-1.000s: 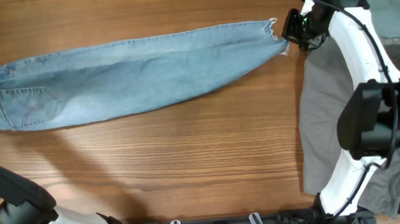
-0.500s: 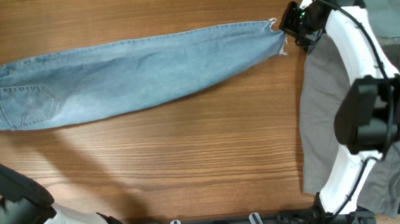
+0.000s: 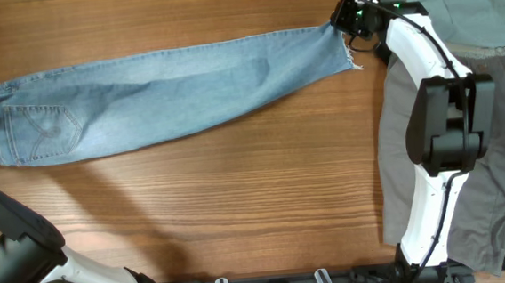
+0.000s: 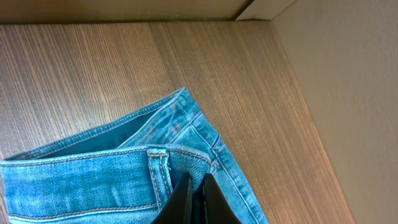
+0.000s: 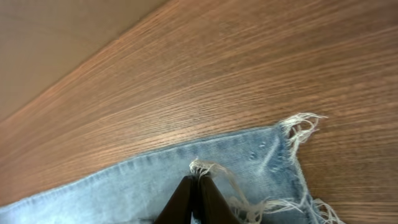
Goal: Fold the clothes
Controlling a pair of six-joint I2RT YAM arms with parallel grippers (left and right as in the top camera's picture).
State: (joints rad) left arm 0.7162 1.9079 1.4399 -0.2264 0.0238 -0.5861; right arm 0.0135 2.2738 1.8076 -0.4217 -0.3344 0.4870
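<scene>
The light blue jeans (image 3: 160, 94) lie folded lengthwise across the table, waistband at the left and frayed hem (image 3: 342, 46) at the right. In the left wrist view my left gripper (image 4: 198, 186) is shut on the waistband (image 4: 168, 158) beside a belt loop, near the table's corner. At the far right, my right gripper (image 3: 349, 17) holds the leg end. The right wrist view shows its dark fingers (image 5: 184, 200) pinched together on a tuft of frayed hem (image 5: 205, 168), the denim (image 5: 124, 186) spreading to the left.
Grey trousers (image 3: 404, 149) lie along the table's right side under the right arm (image 3: 443, 119). A pale teal shirt (image 3: 483, 0) sits at the back right. The left arm's base (image 3: 11, 256) fills the front left corner. Bare wood runs in front of the jeans.
My right gripper has moved left and toward the back with the hem in it. The waistband end has shifted a little to the right, away from the table's left edge.
</scene>
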